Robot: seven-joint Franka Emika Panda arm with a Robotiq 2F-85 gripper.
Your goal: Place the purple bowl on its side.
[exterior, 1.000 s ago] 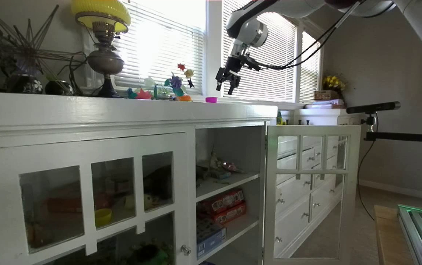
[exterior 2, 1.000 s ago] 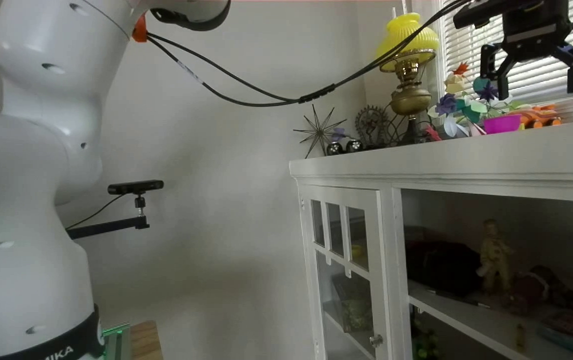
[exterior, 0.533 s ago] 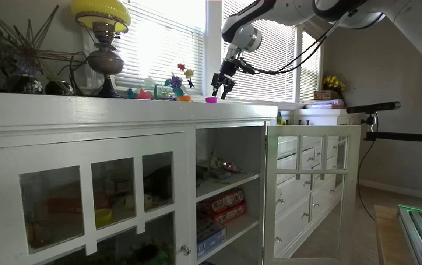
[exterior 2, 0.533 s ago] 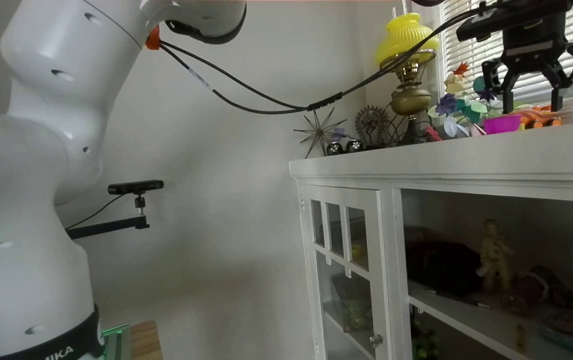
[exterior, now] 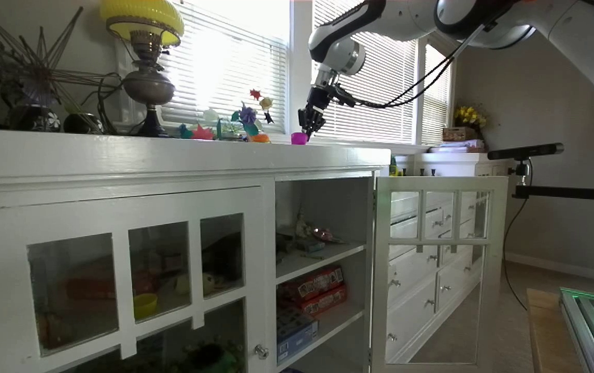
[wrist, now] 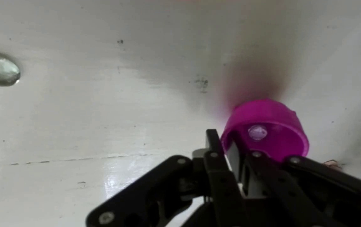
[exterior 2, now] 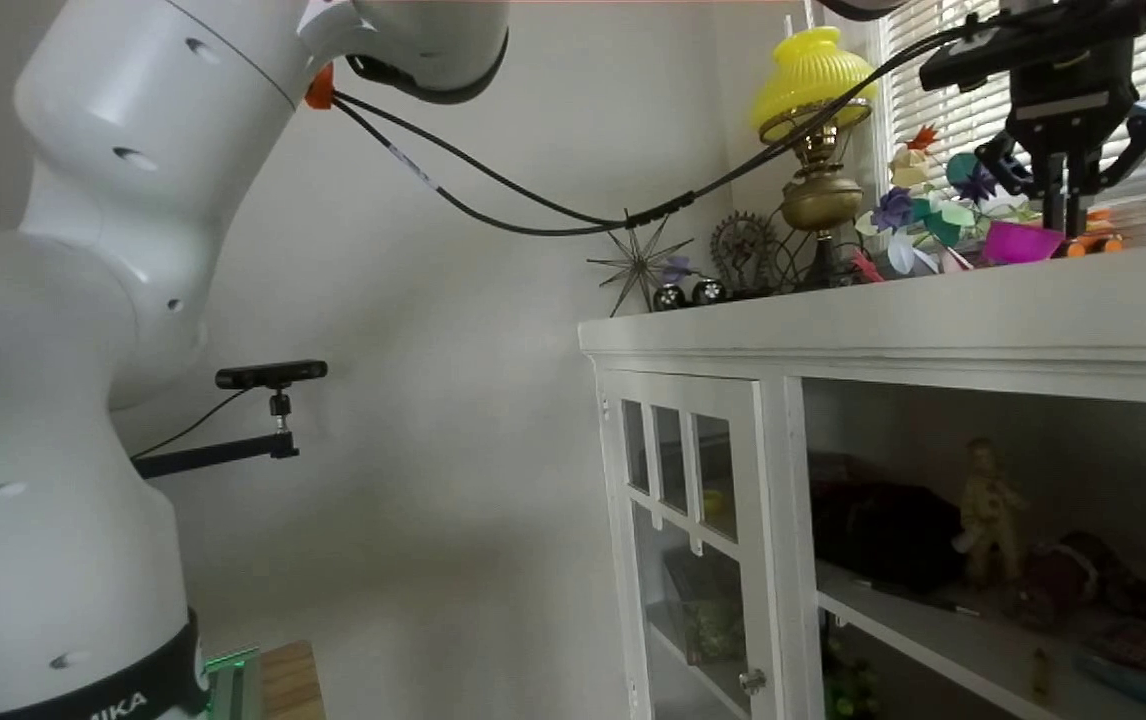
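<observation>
The small purple bowl [wrist: 264, 113] is at the edge of the white cabinet top, seen in both exterior views. It leans over in the wrist view, its mouth facing the gripper and a pale round spot inside. My gripper [wrist: 225, 137] straddles the near-left part of its rim: one finger is outside the wall, the other inside. The jaws are almost together with the bowl's wall between them. In an exterior view the bowl [exterior 2: 1023, 243] looks tilted beside the fingertips of the gripper [exterior 2: 1064, 230]. The inner finger's lower part hides some of the bowl's near rim.
A clear glass bead [wrist: 0, 70] lies on the cabinet top [exterior 2: 883, 325]. Paper flowers [exterior 2: 918, 225] and an orange toy [exterior 2: 1101, 241] stand close to the bowl. Farther along is a yellow-shaded lamp [exterior: 146, 83]. Below, a glazed cabinet door [exterior: 439, 241] hangs open.
The gripper has come down to the bowl and its fingers have drawn together on the rim. The bowl has shifted slightly and tipped from its level stance.
</observation>
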